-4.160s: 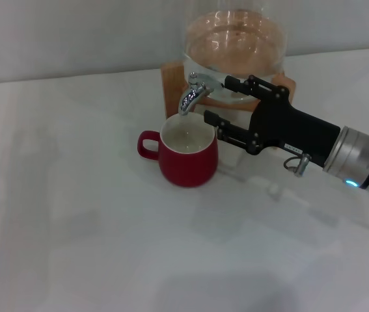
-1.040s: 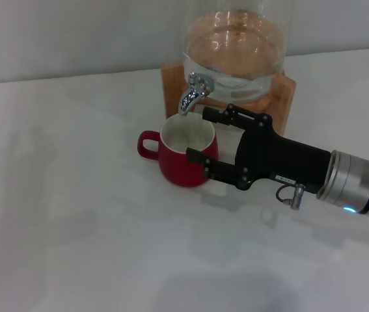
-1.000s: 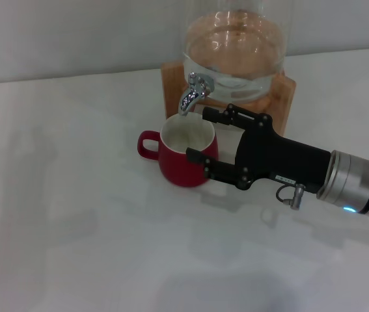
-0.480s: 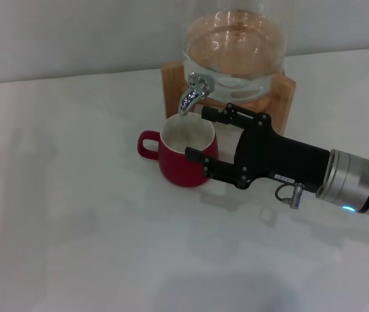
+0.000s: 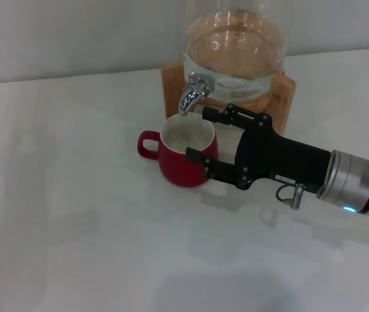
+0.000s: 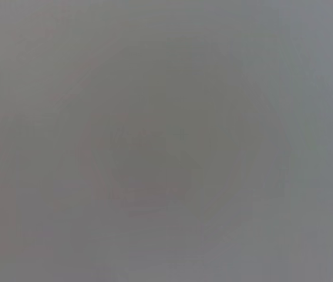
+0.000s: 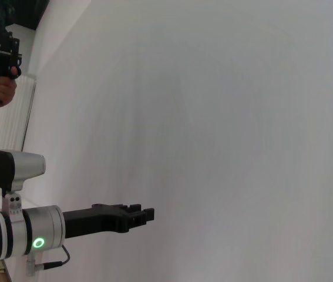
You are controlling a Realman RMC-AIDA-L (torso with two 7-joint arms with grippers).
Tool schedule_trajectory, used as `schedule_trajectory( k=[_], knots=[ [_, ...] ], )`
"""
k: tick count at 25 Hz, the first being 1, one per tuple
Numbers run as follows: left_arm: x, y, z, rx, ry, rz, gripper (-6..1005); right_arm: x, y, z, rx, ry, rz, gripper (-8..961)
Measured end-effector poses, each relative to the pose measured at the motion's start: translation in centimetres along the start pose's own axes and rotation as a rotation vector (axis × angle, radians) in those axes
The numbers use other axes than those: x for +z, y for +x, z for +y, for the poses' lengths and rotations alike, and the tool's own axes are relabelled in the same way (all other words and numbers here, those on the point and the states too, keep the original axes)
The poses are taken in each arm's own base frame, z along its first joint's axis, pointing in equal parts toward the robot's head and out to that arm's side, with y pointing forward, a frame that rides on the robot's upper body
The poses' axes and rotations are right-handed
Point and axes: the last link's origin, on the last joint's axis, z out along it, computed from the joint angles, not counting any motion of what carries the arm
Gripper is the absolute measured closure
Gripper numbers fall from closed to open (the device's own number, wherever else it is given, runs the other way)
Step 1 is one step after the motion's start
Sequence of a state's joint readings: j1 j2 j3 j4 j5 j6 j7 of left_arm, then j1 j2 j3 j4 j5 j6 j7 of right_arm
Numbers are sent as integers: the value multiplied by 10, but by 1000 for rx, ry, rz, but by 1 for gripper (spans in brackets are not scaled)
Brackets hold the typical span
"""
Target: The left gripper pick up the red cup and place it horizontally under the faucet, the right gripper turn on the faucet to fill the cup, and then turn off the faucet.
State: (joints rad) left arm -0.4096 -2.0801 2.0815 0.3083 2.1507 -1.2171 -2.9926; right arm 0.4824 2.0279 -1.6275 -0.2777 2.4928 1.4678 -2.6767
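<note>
The right gripper (image 5: 205, 135) is hovering mid-frame with jaws wide apart, holding nothing, just beside the red cup (image 5: 185, 158) sitting under the faucet (image 5: 194, 91); open table (image 5: 73, 214) is spreading lower left.

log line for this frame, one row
red cup: upright under faucet | right gripper: open beside cup, off faucet | left gripper: away from cup

Dispenser jar (image 5: 234, 45): upper part cut off by the far frame edge.
Red cup (image 5: 185, 156): right flank hidden behind the right tool (image 5: 211, 139).
Left wrist view: featureless grey.
</note>
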Motion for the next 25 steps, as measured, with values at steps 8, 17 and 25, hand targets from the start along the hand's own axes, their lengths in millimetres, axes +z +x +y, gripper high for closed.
schedule_trajectory(
  k=[8,17,25],
  knots=[
    [1,1,1,-2,-2,3,572,0,0,1,-1,-2,-1,251],
    [2,1,2,-2,-4,5,572,0,0,1,-2,-5,-2,250],
    [2,1,1,-2,-3,5,572,0,-1,1,-2,-6,-4,251]
  ],
)
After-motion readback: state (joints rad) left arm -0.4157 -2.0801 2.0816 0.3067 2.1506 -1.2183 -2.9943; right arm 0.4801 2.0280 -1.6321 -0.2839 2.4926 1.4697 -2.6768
